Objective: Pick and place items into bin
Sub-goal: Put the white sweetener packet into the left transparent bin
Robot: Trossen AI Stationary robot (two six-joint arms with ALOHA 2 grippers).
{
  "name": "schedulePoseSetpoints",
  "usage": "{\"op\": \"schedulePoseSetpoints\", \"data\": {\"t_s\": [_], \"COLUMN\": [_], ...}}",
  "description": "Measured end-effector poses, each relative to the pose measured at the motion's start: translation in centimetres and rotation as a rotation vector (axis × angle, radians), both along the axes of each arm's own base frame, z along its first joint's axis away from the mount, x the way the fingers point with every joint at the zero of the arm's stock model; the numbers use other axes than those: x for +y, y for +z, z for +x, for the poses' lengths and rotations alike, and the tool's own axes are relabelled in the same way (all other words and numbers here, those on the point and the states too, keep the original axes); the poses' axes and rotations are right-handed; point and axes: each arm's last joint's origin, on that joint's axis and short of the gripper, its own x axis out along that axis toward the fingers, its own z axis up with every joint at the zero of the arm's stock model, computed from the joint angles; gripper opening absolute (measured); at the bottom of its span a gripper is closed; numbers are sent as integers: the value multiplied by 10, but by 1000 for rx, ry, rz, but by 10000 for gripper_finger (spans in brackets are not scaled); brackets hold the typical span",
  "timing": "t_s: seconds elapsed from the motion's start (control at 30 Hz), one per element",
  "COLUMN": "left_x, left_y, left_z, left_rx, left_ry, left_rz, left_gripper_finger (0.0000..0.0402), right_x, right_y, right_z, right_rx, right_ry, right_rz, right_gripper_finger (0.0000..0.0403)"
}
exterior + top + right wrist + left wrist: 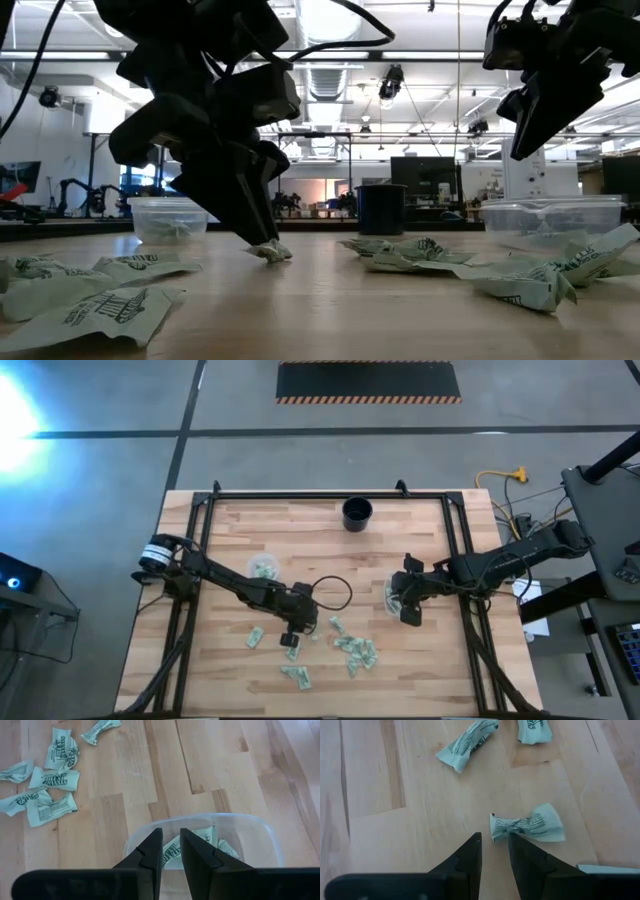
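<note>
Packets (352,650) lie scattered lower centre in the high view. Low view alone shows the left gripper (262,243) touching one packet (270,251). Left wrist: fingers narrowly apart at that packet's end. Right wrist: right gripper (171,851), narrowly apart, over a tub (255,837) holding packets.

Desk (420,680) layout: cup (357,513) at far centre; left tub (264,568) left of centre, right tub (392,597) right of centre, each holding packets. Loose packets (355,650) lie scattered near of the tubs. Left gripper (291,641) over one packet (527,824); right gripper (409,614) above the right tub.
</note>
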Motion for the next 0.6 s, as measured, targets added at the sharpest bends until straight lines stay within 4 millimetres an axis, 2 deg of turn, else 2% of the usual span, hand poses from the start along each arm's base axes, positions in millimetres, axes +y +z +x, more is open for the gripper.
{"op": "schedulePoseSetpoints", "data": {"t_s": [0.6], "left_x": [0], "left_y": [-2], "left_z": [-1], "left_rx": [-12], "left_ry": [-11], "left_rz": [-3], "left_gripper_finger": [80], "right_x": [0], "right_y": [0], "right_z": [0], "right_rx": [-5], "right_ry": [0], "right_rz": [1], "right_gripper_finger": [57]}}
